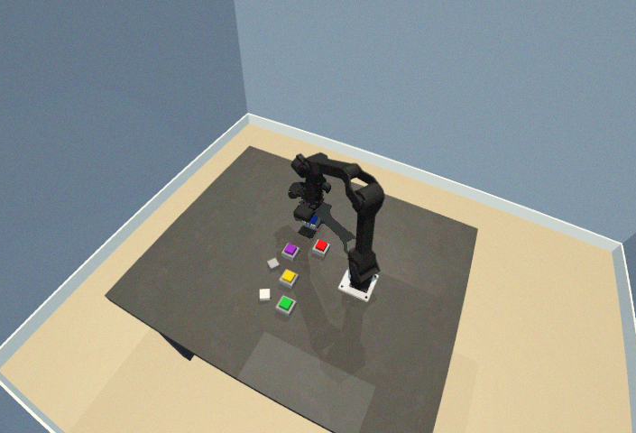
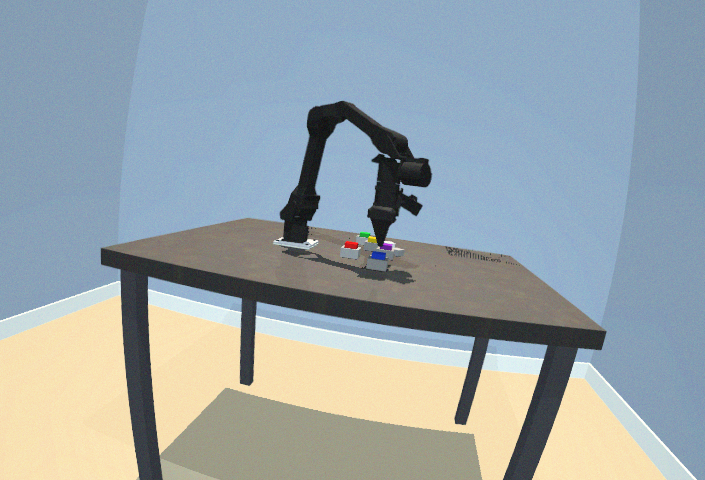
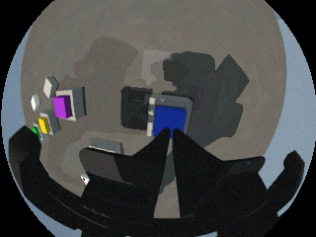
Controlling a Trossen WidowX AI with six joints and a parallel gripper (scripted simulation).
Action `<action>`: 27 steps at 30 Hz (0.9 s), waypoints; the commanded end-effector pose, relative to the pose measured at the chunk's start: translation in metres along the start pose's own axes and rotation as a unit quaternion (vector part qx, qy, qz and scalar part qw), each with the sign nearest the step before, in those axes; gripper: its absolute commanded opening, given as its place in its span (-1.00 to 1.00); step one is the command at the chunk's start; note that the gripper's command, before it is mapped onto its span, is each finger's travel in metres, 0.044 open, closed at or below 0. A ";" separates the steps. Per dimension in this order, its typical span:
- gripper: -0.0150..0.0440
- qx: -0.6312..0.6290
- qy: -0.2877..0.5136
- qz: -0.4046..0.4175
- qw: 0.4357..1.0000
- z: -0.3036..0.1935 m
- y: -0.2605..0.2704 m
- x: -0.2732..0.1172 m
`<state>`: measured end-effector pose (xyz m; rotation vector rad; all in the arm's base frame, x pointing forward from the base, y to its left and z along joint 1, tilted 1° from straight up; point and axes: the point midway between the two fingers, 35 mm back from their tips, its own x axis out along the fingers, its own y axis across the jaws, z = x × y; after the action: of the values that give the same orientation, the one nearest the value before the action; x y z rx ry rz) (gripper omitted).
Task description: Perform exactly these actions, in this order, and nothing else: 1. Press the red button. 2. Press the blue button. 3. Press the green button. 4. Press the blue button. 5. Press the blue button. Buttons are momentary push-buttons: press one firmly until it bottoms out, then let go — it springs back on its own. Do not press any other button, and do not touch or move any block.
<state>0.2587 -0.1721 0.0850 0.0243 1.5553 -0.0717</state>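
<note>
While the top view half-hides the blue button (image 1: 314, 220) behind the gripper (image 1: 305, 213), the wrist view shows its cap (image 3: 170, 120) whole, just past the pinched fingertips. Jaws nearly closed, holding nothing. Exterior view: tip (image 2: 380, 240) just above the button, near the purple button (image 2: 387, 246).

Arm arched high, wrist vertical, hand (image 2: 380, 240) pointing straight down, fingers pressed together, nothing between.
</note>
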 end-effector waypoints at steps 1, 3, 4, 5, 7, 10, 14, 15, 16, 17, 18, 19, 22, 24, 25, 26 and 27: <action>-0.42 -0.003 0.003 0.001 1.000 0.000 0.000 0.010; -0.42 -0.003 0.003 0.001 1.000 -0.001 0.000 0.013; -0.42 -0.003 0.003 0.001 1.000 -0.001 0.000 0.015; -0.42 -0.003 0.003 0.001 1.000 -0.001 0.000 0.016; -0.42 -0.003 0.003 0.001 1.000 -0.001 0.000 0.020; -0.42 -0.003 0.003 0.001 1.000 -0.001 0.000 0.024; -0.42 -0.003 0.003 0.001 1.000 -0.001 0.000 0.025; -0.42 -0.003 0.003 0.001 1.000 -0.001 0.000 0.025; -0.42 -0.003 0.003 0.001 1.000 -0.001 0.000 0.025; -0.42 -0.003 0.003 0.001 1.000 -0.001 0.000 0.025; -0.42 -0.003 0.003 0.001 1.000 -0.001 0.000 0.025; -0.42 -0.003 0.003 0.001 1.000 -0.001 0.000 0.025; -0.42 -0.003 0.003 0.001 1.000 -0.001 0.000 0.025; -0.42 -0.003 0.003 0.001 1.000 -0.001 0.000 0.025; -0.42 -0.003 0.003 0.001 1.000 -0.001 0.000 0.025; -0.42 -0.003 0.003 0.001 1.000 -0.001 0.000 0.025; -0.42 -0.003 0.003 0.001 1.000 -0.001 0.000 0.025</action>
<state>0.2586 -0.1726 0.0610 0.0250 1.5567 -0.0711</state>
